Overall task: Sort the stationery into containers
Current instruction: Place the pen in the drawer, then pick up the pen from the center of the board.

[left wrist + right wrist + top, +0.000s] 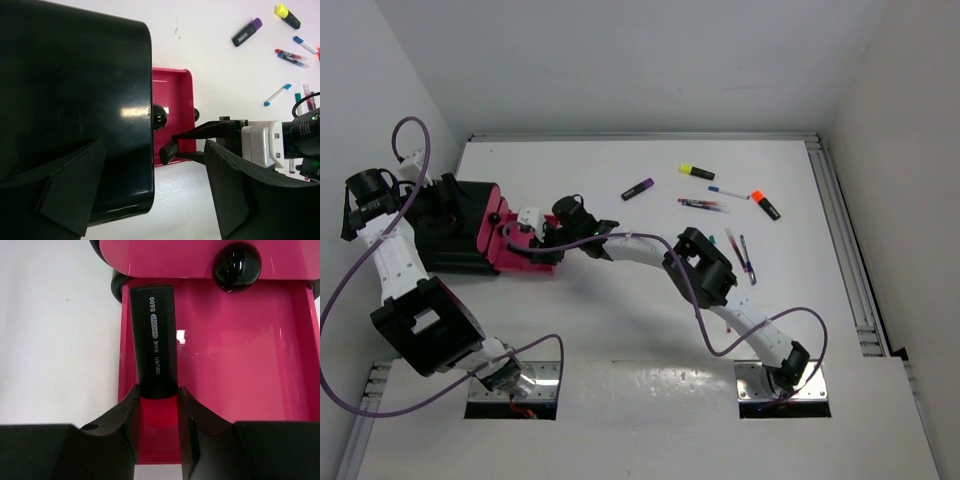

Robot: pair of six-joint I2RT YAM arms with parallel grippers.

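My right gripper (158, 392) is shut on a stubby highlighter (152, 345) with a black body and a pink cap. It holds the highlighter over the left part of the magenta-pink tray (240, 365), black end pointing inward. From above, the right gripper (530, 232) reaches across to the pink tray (505, 245), which sits against the black box (455, 225). My left gripper (150, 185) is open, with the near corner of the black box (75, 100) between its fingers. The left wrist view also shows the held highlighter (168, 151) at the tray (175, 100).
Loose stationery lies on the white table at the back right: a purple highlighter (638, 189), a yellow one (697, 172), an orange one (765, 204) and several thin pens (703, 205). A black knob (236, 266) sits on the pink wall behind the tray.
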